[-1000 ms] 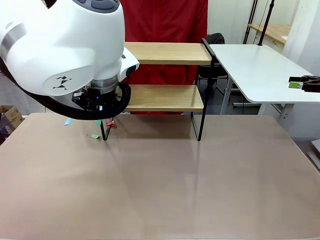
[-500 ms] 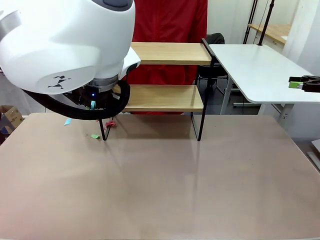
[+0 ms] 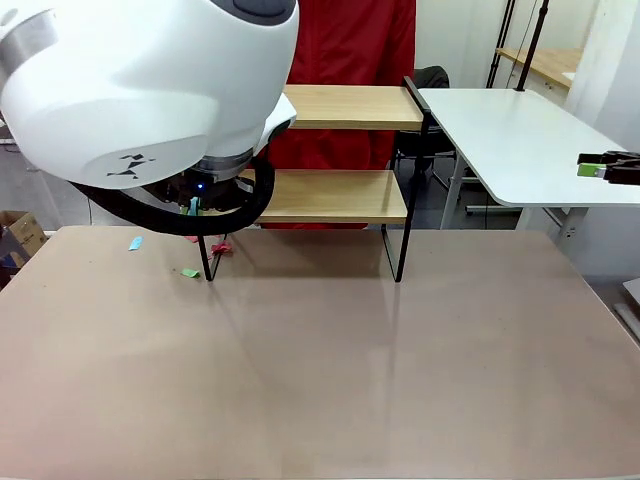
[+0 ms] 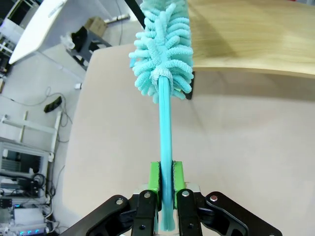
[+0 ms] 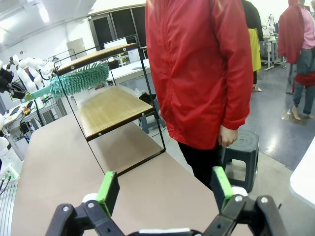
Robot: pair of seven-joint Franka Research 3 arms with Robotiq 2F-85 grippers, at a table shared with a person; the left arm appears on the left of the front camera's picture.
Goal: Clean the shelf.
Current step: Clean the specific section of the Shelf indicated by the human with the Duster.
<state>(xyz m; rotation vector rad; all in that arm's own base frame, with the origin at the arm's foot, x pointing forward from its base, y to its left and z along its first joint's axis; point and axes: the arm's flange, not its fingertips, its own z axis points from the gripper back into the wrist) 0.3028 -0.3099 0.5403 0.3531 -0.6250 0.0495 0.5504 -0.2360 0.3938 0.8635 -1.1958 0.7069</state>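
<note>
The shelf [image 3: 335, 195] stands at the table's far side, two light wooden boards in a black frame. My left arm's white wrist covers its left end in the front view. My left gripper [image 4: 166, 183] is shut on the handle of a teal fluffy duster [image 4: 162, 49]. The duster [image 5: 76, 78] has its head at the shelf's [image 5: 110, 105] end, between the two boards and over the lower board's edge [image 4: 246, 39]. My right gripper [image 5: 165, 189] stands open and holds nothing, well off to the right by the white side table, where the gripper [image 3: 603, 168] also appears.
A person in a red jacket [image 3: 340, 45] stands right behind the shelf; the same person [image 5: 197, 69] is close in the right wrist view. Small paper scraps, teal [image 3: 135, 243], green [image 3: 190, 272] and red [image 3: 220, 247], lie on the table by the shelf's left leg. A white side table [image 3: 510, 130] adjoins on the right.
My left arm has shifted slightly up along the shelf's left end, carrying the duster with it. The right gripper has not moved.
</note>
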